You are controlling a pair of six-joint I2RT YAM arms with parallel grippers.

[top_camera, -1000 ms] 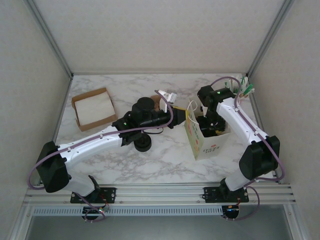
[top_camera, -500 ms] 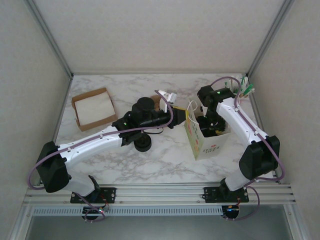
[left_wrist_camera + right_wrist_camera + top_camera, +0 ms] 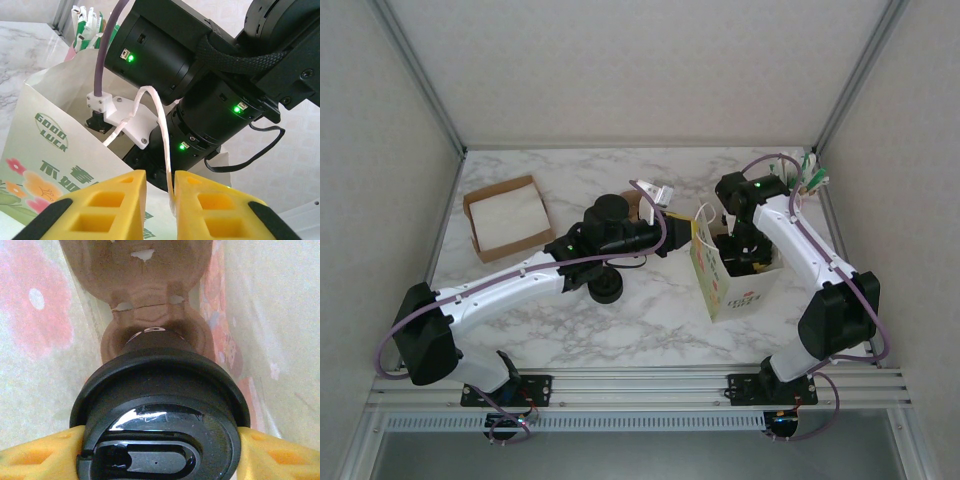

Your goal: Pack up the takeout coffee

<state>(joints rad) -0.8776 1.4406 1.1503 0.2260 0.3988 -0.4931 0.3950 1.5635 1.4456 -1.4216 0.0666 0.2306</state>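
- Marble-patterned table [image 3: 650,320] seen from above, with two white and black robot arms reaching in from the near edge.
- A paper bag [image 3: 725,285] stands upright on the right side of the table, mouth open. Its side is printed with flowers and green lettering.
- The right arm bends down into the mouth of the bag.
- Inside the bag, the right gripper [image 3: 160,450] holds the takeout coffee [image 3: 160,390], a black cup. One yellow finger [image 3: 35,452] presses on each side of its round black lid [image 3: 160,435].
- A brown molded cup carrier lies beyond the cup. Whether the cup rests on it cannot be told.
- The left gripper [image 3: 160,200] is just beside the bag, its yellow fingers nearly together, pinching the bag's white cord handle [image 3: 161,135].
- An open cardboard box [image 3: 498,189] holding something white sits on the far left of the table, well apart from the bag.
- A small round black item [image 3: 607,291] lies on the table, partly under the left arm.
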